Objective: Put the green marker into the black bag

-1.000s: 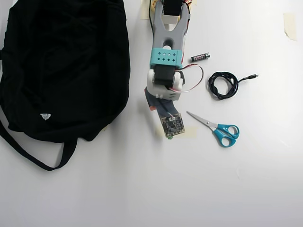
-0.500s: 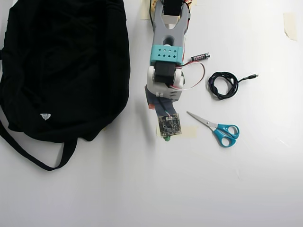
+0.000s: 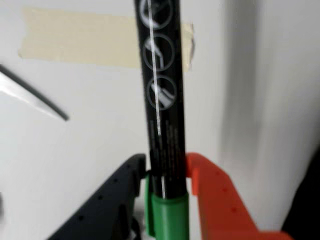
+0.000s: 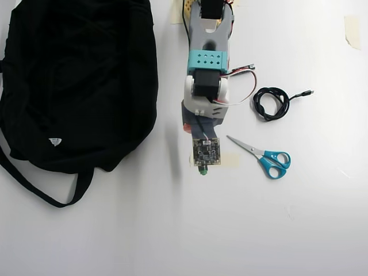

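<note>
Scissors (image 4: 265, 156) at 3 o'clock of gripper (image 3: 166, 172), cable (image 4: 271, 103) at 1, bag (image 4: 75, 80) at 9. Arm reaches toward 6; gripper clamps marker (image 3: 161, 95) over tape (image 3: 80, 45).

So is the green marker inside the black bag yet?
No, it is out. In the wrist view the green marker sits pinched in the gripper. Overhead, the arm is beside the black bag, not over it.

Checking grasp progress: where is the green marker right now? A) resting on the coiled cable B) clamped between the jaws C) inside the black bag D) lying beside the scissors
B: the wrist view shows the green marker pinched between the black and orange jaws of the gripper.
</note>
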